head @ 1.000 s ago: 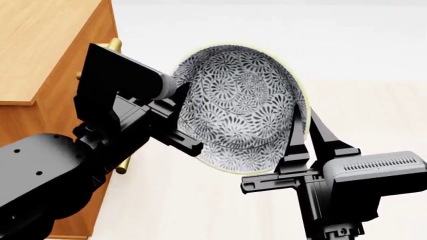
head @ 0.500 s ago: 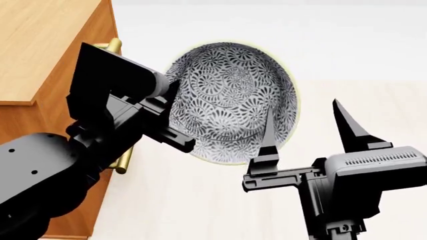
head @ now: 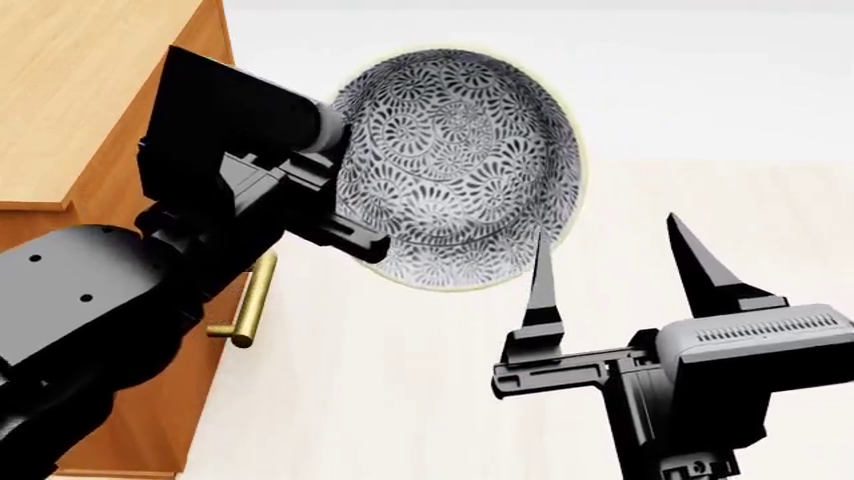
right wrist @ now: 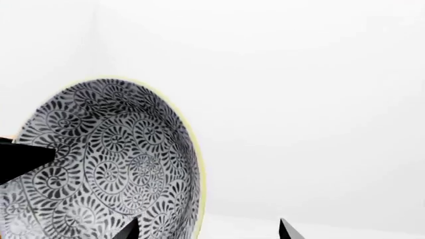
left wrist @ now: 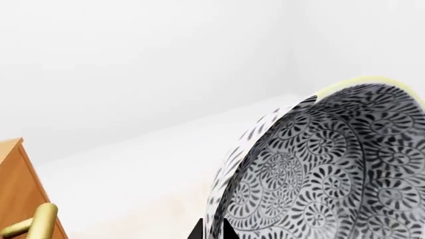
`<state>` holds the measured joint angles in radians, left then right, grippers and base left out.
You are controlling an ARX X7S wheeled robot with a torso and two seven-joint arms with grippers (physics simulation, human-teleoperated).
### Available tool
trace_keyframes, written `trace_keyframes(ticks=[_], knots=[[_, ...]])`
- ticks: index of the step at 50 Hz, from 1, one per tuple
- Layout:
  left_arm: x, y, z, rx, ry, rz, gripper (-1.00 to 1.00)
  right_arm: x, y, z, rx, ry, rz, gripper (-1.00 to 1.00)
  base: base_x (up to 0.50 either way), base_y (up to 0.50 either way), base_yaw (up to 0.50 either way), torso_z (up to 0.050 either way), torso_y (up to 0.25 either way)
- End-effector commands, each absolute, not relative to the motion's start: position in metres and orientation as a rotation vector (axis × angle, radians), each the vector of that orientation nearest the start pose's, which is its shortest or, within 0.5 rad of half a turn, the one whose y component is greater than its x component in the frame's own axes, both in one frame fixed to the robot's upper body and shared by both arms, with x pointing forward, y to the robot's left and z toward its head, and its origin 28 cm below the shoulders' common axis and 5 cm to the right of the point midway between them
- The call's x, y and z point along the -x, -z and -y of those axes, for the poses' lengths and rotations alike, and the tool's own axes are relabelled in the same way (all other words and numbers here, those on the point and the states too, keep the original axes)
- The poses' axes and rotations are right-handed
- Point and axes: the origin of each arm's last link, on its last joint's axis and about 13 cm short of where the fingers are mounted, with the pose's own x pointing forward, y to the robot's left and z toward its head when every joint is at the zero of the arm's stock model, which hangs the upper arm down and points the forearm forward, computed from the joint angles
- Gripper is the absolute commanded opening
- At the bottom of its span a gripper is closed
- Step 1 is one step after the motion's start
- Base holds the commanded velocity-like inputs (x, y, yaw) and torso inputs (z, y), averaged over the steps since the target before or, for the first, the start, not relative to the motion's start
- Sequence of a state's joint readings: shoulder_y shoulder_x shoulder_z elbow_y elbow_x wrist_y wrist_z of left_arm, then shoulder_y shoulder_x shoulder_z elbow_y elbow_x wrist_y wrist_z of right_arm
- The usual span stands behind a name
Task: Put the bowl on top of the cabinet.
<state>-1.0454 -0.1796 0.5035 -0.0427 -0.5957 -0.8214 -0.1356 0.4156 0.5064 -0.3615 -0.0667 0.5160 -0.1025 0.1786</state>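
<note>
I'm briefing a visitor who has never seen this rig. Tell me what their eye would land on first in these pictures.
First, the bowl, densely patterned in dark grey on white, held in the air tipped on edge so its inside faces the head camera, gripped at its rim by the left gripper. Next, the right gripper just below it, open, fingers apart and holding nothing. Last, the orange-brown cabinet at the view's left, with a brass handle showing.

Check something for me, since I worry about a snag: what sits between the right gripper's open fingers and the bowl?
Nothing. In the head view the right gripper stands open just below the bowl, with only bare pale floor between them.
</note>
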Motion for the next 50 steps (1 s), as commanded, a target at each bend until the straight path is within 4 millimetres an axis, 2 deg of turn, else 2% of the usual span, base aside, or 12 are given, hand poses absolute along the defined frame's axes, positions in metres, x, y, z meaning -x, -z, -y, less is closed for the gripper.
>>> trace_keyframes(ticks=[1,5,10,13,22,26,27,33,40,43,50], knots=[[-0.363,-0.247,-0.148,-0.138,0.417,0.002,-1.00,-0.272,-0.122,0.151,-0.016,-0.151,0.401,1.00,0.00,0.00,0.00,0.000,0.000],[-0.370,-0.251,-0.148,-0.142,0.403,-0.007,-1.00,-0.259,-0.120,0.154,-0.022,-0.131,0.418,1.00,0.00,0.00,0.00,0.000,0.000],[-0.366,-0.262,-0.145,-0.171,0.395,0.003,-1.00,-0.250,-0.113,0.155,-0.027,-0.116,0.415,1.00,0.00,0.00,0.00,0.000,0.000],[-0.359,-0.279,-0.142,-0.216,0.348,0.012,-1.00,-0.246,-0.110,0.153,-0.026,-0.132,0.417,1.00,0.00,0.00,0.00,0.000,0.003],[-0.342,-0.335,-0.140,-0.196,0.359,0.004,-1.00,-0.249,-0.102,0.148,-0.029,-0.157,0.406,1.00,0.00,0.00,0.00,0.001,0.000],[-0.340,-0.340,-0.142,-0.224,0.307,0.050,-1.00,-0.250,-0.102,0.147,-0.031,-0.162,0.406,1.00,0.00,0.00,0.00,0.000,0.000],[-0.341,-0.344,-0.146,-0.270,0.230,0.105,-1.00,-0.250,-0.100,0.146,-0.031,-0.166,0.403,1.00,0.00,0.00,0.00,0.000,0.000],[-0.344,-0.348,-0.148,-0.291,0.211,0.123,-1.00,-0.251,-0.099,0.145,-0.028,-0.164,0.399,1.00,0.00,0.00,0.00,0.000,0.000],[-0.357,-0.379,-0.166,-0.108,0.136,-0.017,-1.00,-0.251,-0.098,0.144,-0.029,-0.170,0.398,1.00,0.00,0.00,0.00,0.000,0.001],[-0.357,-0.392,-0.171,-0.051,0.159,-0.037,-1.00,-0.251,-0.097,0.143,-0.027,-0.173,0.398,1.00,0.00,0.00,0.00,0.000,0.000],[-0.358,-0.403,-0.181,0.003,0.111,-0.052,-1.00,-0.252,-0.096,0.142,-0.025,-0.175,0.396,1.00,0.00,0.00,0.00,0.000,0.000]])
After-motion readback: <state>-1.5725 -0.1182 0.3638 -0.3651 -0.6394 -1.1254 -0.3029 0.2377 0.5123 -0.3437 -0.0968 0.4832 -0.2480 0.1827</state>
